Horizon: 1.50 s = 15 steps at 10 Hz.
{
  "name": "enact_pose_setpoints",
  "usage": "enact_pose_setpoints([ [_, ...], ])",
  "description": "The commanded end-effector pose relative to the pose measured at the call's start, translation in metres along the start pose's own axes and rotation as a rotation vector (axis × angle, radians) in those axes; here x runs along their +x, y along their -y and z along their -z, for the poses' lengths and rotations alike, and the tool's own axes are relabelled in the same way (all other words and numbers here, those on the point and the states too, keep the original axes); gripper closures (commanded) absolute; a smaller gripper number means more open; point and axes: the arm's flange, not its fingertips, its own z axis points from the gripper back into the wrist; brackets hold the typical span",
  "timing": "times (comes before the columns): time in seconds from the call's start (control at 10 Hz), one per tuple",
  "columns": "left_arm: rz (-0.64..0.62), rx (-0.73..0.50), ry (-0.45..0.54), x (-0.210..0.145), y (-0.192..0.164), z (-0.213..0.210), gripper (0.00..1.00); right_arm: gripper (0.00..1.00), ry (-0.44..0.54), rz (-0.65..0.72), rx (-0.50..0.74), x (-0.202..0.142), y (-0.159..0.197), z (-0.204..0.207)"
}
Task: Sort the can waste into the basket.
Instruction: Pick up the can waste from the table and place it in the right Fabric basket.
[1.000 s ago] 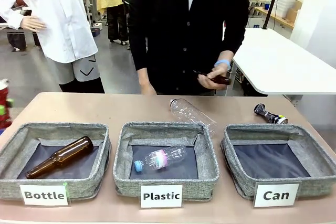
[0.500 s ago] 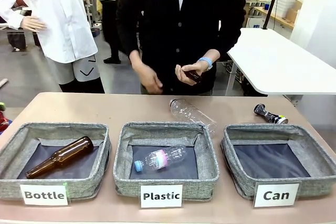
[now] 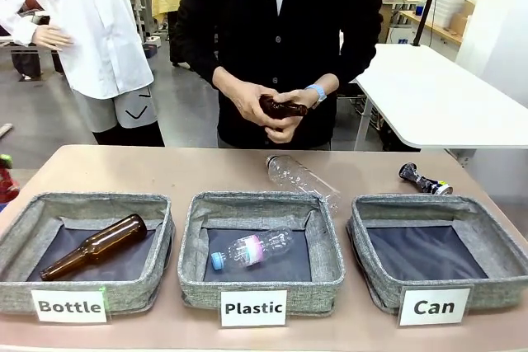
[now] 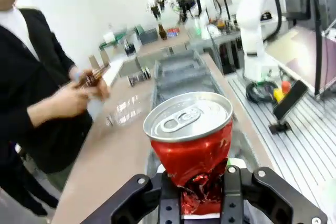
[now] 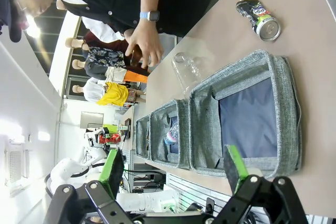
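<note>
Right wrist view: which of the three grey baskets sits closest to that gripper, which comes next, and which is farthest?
From the right gripper:
1. Can basket, straight ahead, just beyond the fingers.
2. Plastic basket, the middle one in the row.
3. Bottle basket, at the row's far end.

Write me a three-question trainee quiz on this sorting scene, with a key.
1. True or false: the Can basket holds a can.
2. The left gripper is shut on: A) the red can; B) a clear bottle; C) nothing.
3. Which basket does the dark can lie nearest?
Key: 1 false; 2 A; 3 the Can basket.
</note>
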Motion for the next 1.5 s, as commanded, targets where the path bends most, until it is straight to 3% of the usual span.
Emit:
enact_pose_setpoints([
  [0.0,0.074,0.046,0.004,0.042,0.019,0.062,0.74,0.00,0.015,-0.025,0.024,0.003,0.000,-0.001],
  [0.2,0.073,0.028,-0.041,0.055,0.023,0.093,0.74,0.00,0.015,-0.025,0.024,0.003,0.000,-0.001],
  [0.3,0.055,0.007,-0.060,0.050,0.022,0.083,0.74,0.00,0.015,-0.025,0.024,0.003,0.000,-0.001],
  [0.5,0.077,-0.011,-0.097,0.059,0.044,-0.013,0.74,0.00,0.015,-0.025,0.024,0.003,0.000,-0.001],
  [0.7,0.044,0.111,-0.165,0.075,0.096,-0.088,0.74,0.00,0.015,-0.025,0.024,0.003,0.000,-0.001],
  [1.0,-0.060,0.275,-0.336,0.078,0.169,-0.146,0.74,0.00,0.015,-0.025,0.024,0.003,0.000,-0.001],
  [1.4,-0.052,0.376,-0.281,0.061,0.204,-0.176,0.74,0.00,0.015,-0.025,0.024,0.003,0.000,-0.001],
])
